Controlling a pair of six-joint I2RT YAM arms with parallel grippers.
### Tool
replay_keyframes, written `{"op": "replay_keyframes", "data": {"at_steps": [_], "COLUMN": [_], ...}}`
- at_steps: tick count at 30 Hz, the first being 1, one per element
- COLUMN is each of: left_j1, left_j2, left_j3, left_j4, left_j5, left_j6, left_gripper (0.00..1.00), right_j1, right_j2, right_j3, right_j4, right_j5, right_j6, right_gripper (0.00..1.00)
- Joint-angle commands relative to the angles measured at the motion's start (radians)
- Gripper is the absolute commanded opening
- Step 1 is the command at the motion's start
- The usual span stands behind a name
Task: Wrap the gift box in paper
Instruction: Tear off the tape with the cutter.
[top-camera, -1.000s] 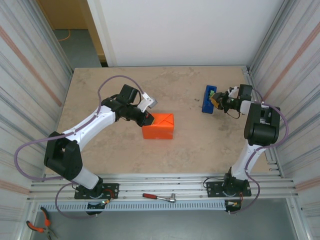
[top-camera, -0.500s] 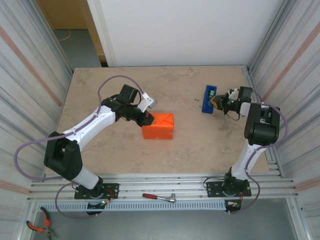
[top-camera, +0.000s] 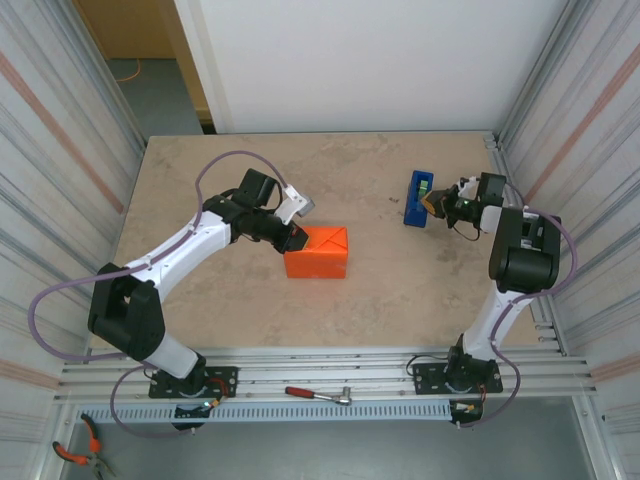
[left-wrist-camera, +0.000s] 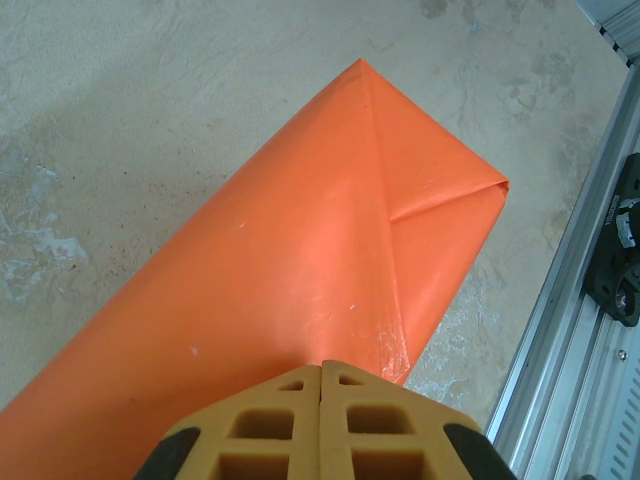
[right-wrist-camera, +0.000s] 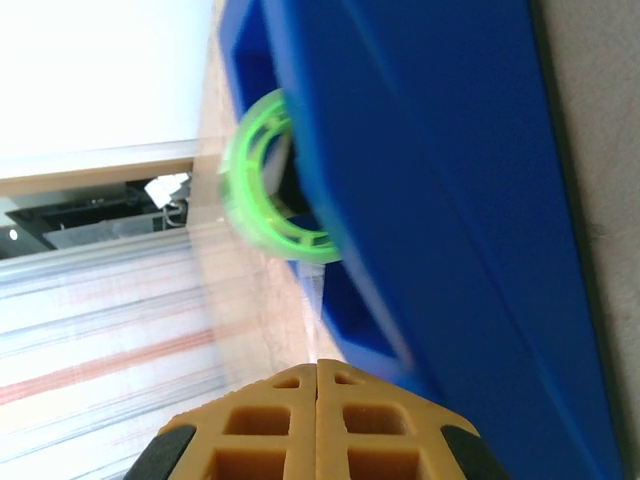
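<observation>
**Left pincer** (left-wrist-camera: 321, 400): clenched, fingertips meeting with no gap, set against the near edge of the parcel. Whether a lip of paper is nipped between them cannot be told.

**The paper** (left-wrist-camera: 330, 230): orange, folded round into a closed block lying mid-counter at the tip of the left pincer (top-camera: 296, 238). The end flap is folded into a triangle and lies flat. The paper is slightly crumpled at the corner just beside the fingertips.

**The gift box**: judged to be inside the paper, covered on every side on view.

**Right pincer** (right-wrist-camera: 318, 400): clenched, tip close against the tape dispenser (right-wrist-camera: 450, 200), just below its green roll (right-wrist-camera: 265, 180). Whether a tape end is caught cannot be told.

**Progress**: the wrapping looks largely done. No tape can be seen on the folds, so sealing is probably what remains.

**Surroundings**: the counter (top-camera: 400, 290) has the blue tape dispenser (top-camera: 417, 198) at far right, well apart from the parcel. A red-handled tool (top-camera: 318, 395) lies on the front rail and pliers (top-camera: 78, 455) lie in the near left corner. Nothing lies between dispenser and parcel.
</observation>
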Motion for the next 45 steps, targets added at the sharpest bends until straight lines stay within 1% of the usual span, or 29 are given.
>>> {"op": "replay_keyframes", "data": {"at_steps": [1, 10, 24, 32, 45], "left_j1": [-0.022, -0.022, -0.026, -0.03, -0.032], "left_j2": [0.039, 0.038, 0.039, 0.041, 0.041], "left_j3": [-0.048, -0.048, -0.049, -0.048, -0.048], "left_j4": [-0.066, -0.066, -0.066, -0.066, -0.068], "left_j5": [-0.02, -0.018, -0.018, -0.02, -0.021], "left_j6": [0.016, 0.015, 0.016, 0.015, 0.018], "left_gripper": [0.07, 0.07, 0.07, 0.07, 0.07], "right_j1": [0.01, 0.027, 0.041, 0.045, 0.048], "right_j2": [-0.081, -0.152, -0.265, -0.271, -0.246], "right_j3": [-0.01, -0.047, -0.211, -0.269, -0.315], "right_j4": [0.005, -0.006, -0.048, -0.03, -0.007], "right_j5": [-0.016, 0.0, 0.068, 0.077, 0.086], "right_j6": [0.034, 0.053, 0.048, 0.047, 0.054], "right_gripper": [0.0, 0.0, 0.0, 0.0, 0.0]}}
